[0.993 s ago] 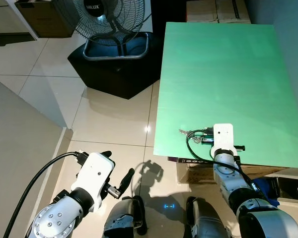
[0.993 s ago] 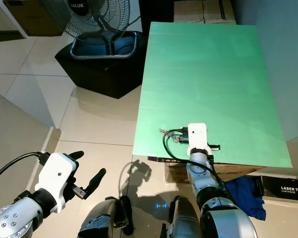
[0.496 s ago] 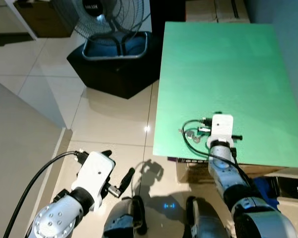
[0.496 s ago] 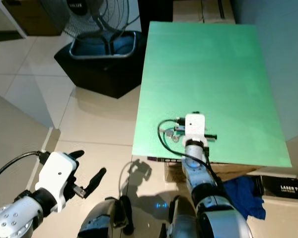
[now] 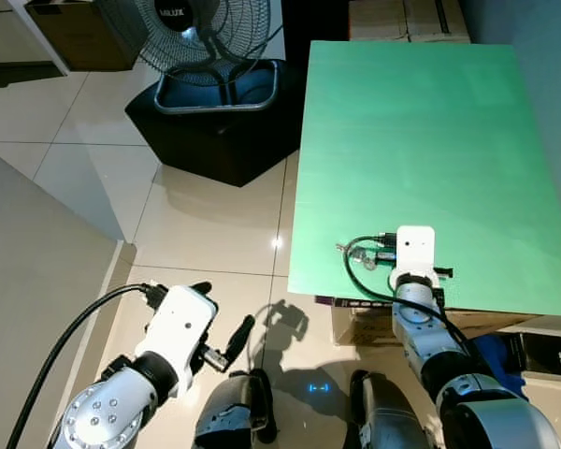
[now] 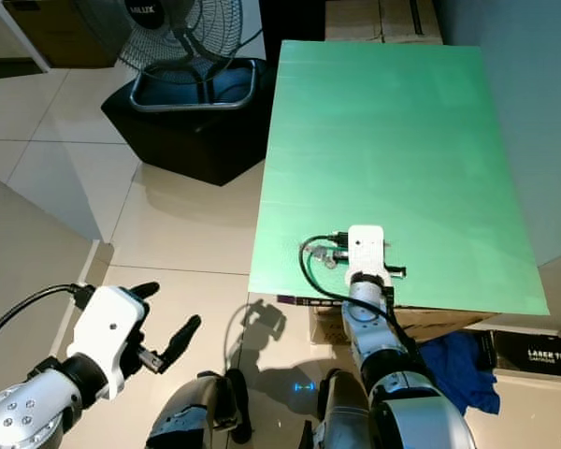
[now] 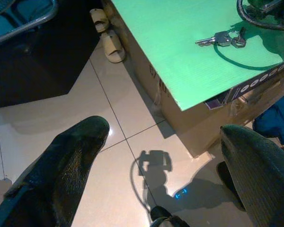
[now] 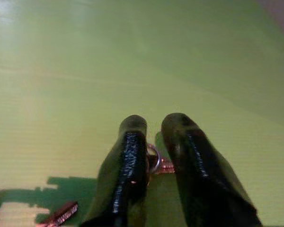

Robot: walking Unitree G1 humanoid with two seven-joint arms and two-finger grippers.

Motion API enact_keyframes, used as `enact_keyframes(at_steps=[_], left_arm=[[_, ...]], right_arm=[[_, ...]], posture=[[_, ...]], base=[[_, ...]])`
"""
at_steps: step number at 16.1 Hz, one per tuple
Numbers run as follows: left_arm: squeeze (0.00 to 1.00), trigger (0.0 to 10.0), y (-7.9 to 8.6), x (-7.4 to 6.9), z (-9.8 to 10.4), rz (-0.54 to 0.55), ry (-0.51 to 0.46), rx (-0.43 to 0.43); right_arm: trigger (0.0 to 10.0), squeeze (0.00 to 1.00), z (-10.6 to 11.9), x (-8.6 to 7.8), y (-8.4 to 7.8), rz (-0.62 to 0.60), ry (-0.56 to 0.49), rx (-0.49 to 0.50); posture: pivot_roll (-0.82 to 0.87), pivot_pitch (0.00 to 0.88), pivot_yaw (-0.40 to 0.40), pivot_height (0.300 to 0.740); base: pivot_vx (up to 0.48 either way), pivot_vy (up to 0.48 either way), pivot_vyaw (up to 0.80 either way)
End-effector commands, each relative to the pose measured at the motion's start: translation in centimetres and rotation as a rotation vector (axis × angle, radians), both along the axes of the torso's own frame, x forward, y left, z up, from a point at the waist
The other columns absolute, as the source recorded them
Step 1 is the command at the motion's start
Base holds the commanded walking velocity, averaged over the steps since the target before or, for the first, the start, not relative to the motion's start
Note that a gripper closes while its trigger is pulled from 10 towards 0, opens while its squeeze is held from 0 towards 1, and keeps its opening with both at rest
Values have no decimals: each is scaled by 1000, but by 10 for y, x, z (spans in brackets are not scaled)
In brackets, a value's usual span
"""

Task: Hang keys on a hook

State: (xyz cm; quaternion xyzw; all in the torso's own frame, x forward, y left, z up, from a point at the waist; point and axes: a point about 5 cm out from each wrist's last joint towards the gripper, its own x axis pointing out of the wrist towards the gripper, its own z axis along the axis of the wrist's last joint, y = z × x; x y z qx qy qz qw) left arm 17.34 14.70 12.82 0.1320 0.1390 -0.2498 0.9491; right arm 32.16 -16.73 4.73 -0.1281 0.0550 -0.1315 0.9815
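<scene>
A bunch of keys (image 7: 223,38) on a ring lies on the green tabletop (image 5: 411,131) close to its front left corner. My right gripper (image 8: 153,132) is down on the table at the keys, its two black fingers (image 8: 130,161) nearly together with the silver key ring (image 8: 153,158) caught between them. From the head camera its white wrist housing (image 5: 414,250) covers the fingers, and the keys (image 5: 355,252) stick out to its left. My left gripper (image 5: 222,307) hangs open over the tiled floor, left of the table.
A standing fan (image 5: 206,33) sits on a black base (image 5: 215,122) at the far left. Cardboard boxes (image 5: 407,19) stand behind the table. Under its front edge are a box (image 7: 199,123), a blue cloth (image 6: 460,367) and a toner carton (image 6: 542,354). Slippers (image 7: 109,42) lie on the floor.
My right wrist moved a little forward over the table and came back slightly toward the edge. The keys stay on the tabletop. The left arm has not moved.
</scene>
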Motion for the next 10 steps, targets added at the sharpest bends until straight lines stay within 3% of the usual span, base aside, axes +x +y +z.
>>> enact_keyframes(at_steps=[1, 8, 9, 10], left_arm=[[0, 10000, 2, -3, -2, -4, 17, 10], [0, 10000, 2, -4, -3, -5, 18, 12], [0, 10000, 3, -4, -3, -5, 18, 13], [0, 10000, 2, -4, -3, -6, 18, 13]], right_arm=[[10000, 1000, -11, -7, 0, -12, 52, 0], [10000, 1000, -16, -10, -4, -39, 81, 16], [10000, 537, -19, -12, -5, -41, 105, 17], [10000, 0, -20, -13, -5, -46, 112, 13]], posture=[[64, 293, 123, 713], [68, 298, 126, 713], [69, 299, 128, 713], [71, 300, 129, 713]], base=[[0, 0, 0], [0, 0, 0], [0, 0, 0], [0, 0, 0]])
